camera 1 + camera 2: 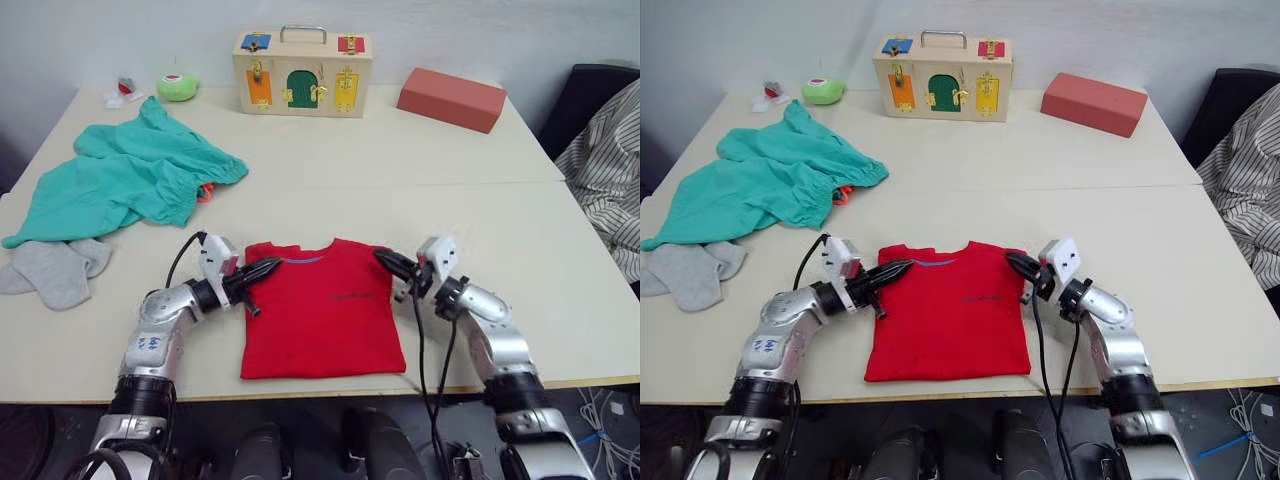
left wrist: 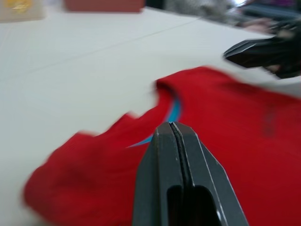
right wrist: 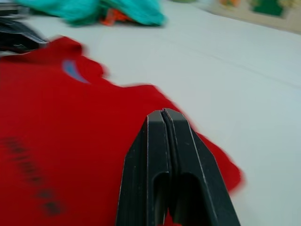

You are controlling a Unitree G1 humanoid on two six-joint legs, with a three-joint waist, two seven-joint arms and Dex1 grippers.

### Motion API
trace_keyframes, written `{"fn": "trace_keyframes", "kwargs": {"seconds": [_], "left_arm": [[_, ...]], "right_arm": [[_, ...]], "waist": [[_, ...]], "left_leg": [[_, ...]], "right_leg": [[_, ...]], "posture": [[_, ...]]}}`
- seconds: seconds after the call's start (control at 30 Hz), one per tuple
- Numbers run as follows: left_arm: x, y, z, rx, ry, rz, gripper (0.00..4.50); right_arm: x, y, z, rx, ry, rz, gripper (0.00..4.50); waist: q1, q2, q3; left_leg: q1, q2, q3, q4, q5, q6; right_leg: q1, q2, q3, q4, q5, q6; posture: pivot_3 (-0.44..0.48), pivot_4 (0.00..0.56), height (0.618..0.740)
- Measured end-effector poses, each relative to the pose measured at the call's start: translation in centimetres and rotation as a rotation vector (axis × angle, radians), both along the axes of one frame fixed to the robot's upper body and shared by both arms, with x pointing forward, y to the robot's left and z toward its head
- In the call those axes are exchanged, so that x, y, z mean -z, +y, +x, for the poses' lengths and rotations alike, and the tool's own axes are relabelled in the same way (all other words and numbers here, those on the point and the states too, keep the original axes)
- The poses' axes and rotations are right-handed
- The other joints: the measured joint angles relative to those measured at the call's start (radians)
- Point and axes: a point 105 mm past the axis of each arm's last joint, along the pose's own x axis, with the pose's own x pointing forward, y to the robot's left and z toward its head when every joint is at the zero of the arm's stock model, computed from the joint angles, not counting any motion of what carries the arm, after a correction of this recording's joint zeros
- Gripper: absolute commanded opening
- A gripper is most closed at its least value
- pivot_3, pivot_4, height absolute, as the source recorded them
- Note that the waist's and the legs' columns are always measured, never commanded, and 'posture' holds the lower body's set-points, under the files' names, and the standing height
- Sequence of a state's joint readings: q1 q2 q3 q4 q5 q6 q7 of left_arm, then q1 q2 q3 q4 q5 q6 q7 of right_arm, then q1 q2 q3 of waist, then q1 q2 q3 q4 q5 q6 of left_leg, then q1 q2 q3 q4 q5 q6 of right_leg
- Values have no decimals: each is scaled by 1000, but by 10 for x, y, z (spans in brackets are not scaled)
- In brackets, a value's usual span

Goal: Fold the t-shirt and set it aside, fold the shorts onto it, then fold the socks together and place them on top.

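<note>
The red t-shirt (image 1: 320, 315) lies flat near the table's front edge, collar away from me and sleeves tucked in. My left gripper (image 1: 268, 267) is shut, its tip at the shirt's left shoulder. At the right shoulder is my right gripper (image 1: 385, 259), also shut. In the wrist views the left fingertips (image 2: 171, 125) and right fingertips (image 3: 162, 111) hover over red cloth, and I see none pinched between them. The teal shorts (image 1: 125, 180) lie crumpled at the far left. The grey socks (image 1: 55, 270) lie just in front of the shorts.
A wooden latch box (image 1: 302, 72) stands at the back centre, a red-brown block (image 1: 452, 98) at the back right and a small green object (image 1: 177, 87) at the back left. Striped cloth (image 1: 610, 170) hangs over a chair beyond the table's right edge.
</note>
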State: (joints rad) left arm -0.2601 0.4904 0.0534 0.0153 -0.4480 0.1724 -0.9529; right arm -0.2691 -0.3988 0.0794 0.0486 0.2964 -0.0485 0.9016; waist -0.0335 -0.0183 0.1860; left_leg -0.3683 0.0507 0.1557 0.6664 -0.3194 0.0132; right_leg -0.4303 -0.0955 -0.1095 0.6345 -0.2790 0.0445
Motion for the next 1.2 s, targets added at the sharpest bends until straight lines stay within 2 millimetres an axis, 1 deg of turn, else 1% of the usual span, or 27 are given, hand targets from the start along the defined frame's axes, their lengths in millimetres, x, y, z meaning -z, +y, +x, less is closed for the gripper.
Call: {"fn": "trace_keyframes", "kwargs": {"seconds": [0.07,0.1,0.17,0.23,0.27,0.3,0.37,0.4,0.5,0.53,0.6,0.67,0.73,0.83,0.9,0.97,1.0,1.03,1.07,1.17,1.2], "left_arm": [[-2,-3,-18,78,6,30,0],[-1,-4,-22,91,17,30,0],[11,-10,-35,122,71,40,0],[33,-12,-48,121,138,68,0],[44,-11,-53,105,165,85,0],[53,-10,-56,92,185,96,0],[53,-9,-55,75,154,113,0],[54,-8,-55,66,146,116,0],[57,-3,-60,51,129,121,0],[57,-2,-61,49,126,123,0],[57,2,-63,56,117,129,0],[57,7,-67,65,122,130,0],[52,15,-71,74,129,107,364],[38,24,-73,89,106,99,1187],[25,24,-75,122,67,95,1872],[10,20,-78,164,29,86,2449],[4,16,-78,183,10,80,2739],[-5,11,-79,210,-17,70,3051],[-11,7,-78,226,-37,67,3327],[-17,1,-78,253,-59,63,4297],[-16,2,-79,256,-44,63,4297]], "right_arm": [[5,12,-22,-80,11,-32,25],[7,14,-26,-91,20,-34,25],[16,18,-37,-101,31,-56,25],[34,16,-49,-93,57,-99,25],[44,12,-51,-65,82,-106,25],[45,9,-51,-42,77,-100,25],[43,-5,-45,18,51,-119,25],[43,-13,-43,47,47,-127,25],[44,-44,-42,153,62,-131,25],[43,-49,-41,172,65,-129,25],[38,-65,-44,226,94,-94,25],[31,-73,-51,230,127,-69,25],[20,-80,-60,216,208,-14,367],[5,-86,-66,178,333,31,1229],[6,-88,-70,161,517,54,1946],[8,-90,-71,162,709,61,2558],[9,-90,-71,160,766,57,2873],[9,-87,-71,145,840,44,3209],[9,-85,-69,136,874,40,3520],[13,-72,-60,107,948,24,4498],[11,-65,-57,86,953,22,4498]], "waist": [[4,0,0],[5,0,0],[6,0,0],[7,0,0],[7,0,0],[7,0,0],[8,0,0],[9,0,0],[11,0,0],[11,0,0],[8,0,0],[6,0,0],[7,1,0],[9,0,0],[11,0,0],[11,0,0],[11,1,0],[11,1,0],[11,1,0],[7,1,0],[5,1,0]], "left_leg": [[0,0,0,-1,1,-1],[1,0,0,-1,1,-1],[0,-1,-1,-1,0,-1],[0,-1,-1,-2,-2,-2],[0,-1,-1,-2,-2,-2],[-1,-1,-1,-2,-2,-1],[0,-2,-1,-1,-2,-2],[0,-2,-1,-1,-4,1],[0,-1,-1,-2,-4,1],[0,-1,-2,-2,-3,2],[0,-1,-2,-2,-2,4],[0,0,-2,-3,-3,5],[0,0,-2,-3,-4,7],[0,0,-4,-2,-4,7],[-1,0,-5,-2,-4,7],[-1,0,-6,-2,-3,8],[-2,0,-6,-2,-3,8],[-2,0,-6,-2,-3,8],[-2,0,-6,-3,-3,8],[-3,0,-6,-3,-3,8],[-2,0,-6,-3,-3,8]], "right_leg": [[0,0,0,-3,0,0],[1,0,0,-4,0,0],[1,0,0,-5,0,0],[1,0,-1,-6,0,0],[1,0,-1,-7,0,0],[1,-1,-1,-7,0,0],[2,-1,0,-7,1,1],[2,-2,0,-7,1,1],[1,-1,-1,-8,0,0],[1,-1,-1,-8,0,0],[1,-1,-1,-7,0,-1],[1,-1,-1,-7,0,-1],[1,-1,-1,-7,0,-1],[2,-1,-2,-8,0,-1],[2,-2,-2,-8,0,-2],[2,-2,-2,-8,-1,-2],[1,-2,-2,-8,-1,-2],[1,-2,-3,-8,-1,-3],[1,-2,-3,-8,-1,-3],[1,0,-4,-9,-1,-3],[1,0,-4,-9,-1,-2]], "posture": [[0,150,740],[0,150,740],[0,150,740],[0,150,740],[0,150,740],[0,150,740],[0,150,740],[0,150,740],[0,150,740],[0,150,740],[0,150,740],[0,150,740],[0,150,740],[0,150,740],[0,150,740],[0,150,740],[0,150,740],[0,150,740],[0,150,740],[0,150,740],[0,150,740]]}}
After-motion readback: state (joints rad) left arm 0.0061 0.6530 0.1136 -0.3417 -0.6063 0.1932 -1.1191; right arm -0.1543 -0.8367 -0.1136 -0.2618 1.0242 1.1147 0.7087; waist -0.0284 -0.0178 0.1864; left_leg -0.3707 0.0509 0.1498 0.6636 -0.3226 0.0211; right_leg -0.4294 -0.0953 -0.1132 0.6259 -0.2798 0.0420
